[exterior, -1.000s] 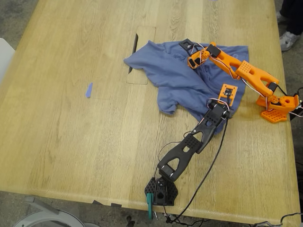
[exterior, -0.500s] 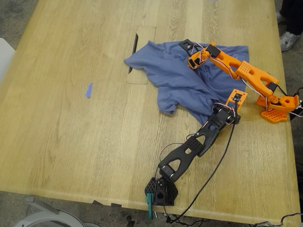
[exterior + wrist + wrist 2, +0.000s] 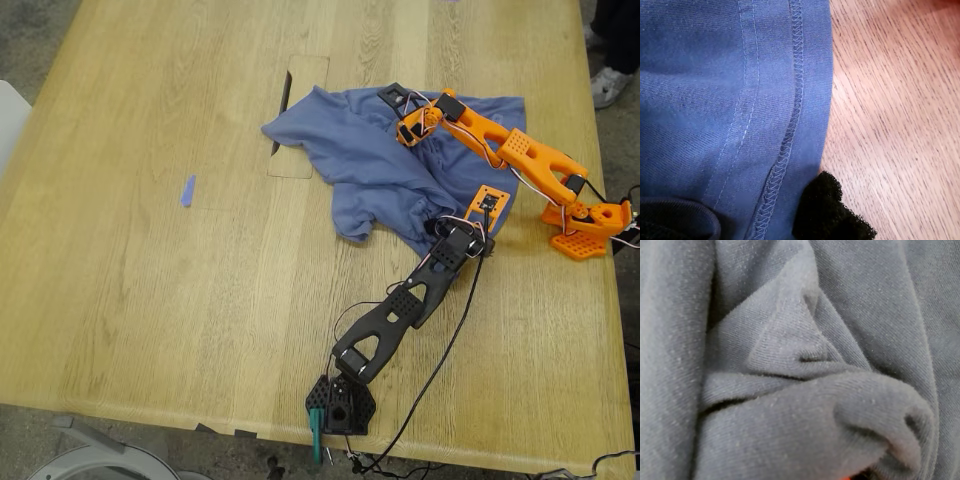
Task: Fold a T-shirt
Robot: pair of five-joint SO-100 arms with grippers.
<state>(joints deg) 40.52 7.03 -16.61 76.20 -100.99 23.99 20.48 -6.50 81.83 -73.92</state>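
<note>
Shirt (image 3: 385, 165) lies crumpled, right of centre in the exterior view: light, limp, apt to slip. My first gripper (image 3: 447, 226) meets its stitched hem, the best hold; my second gripper (image 3: 405, 122) is buried in folds. Neither claw's state shows.
</note>
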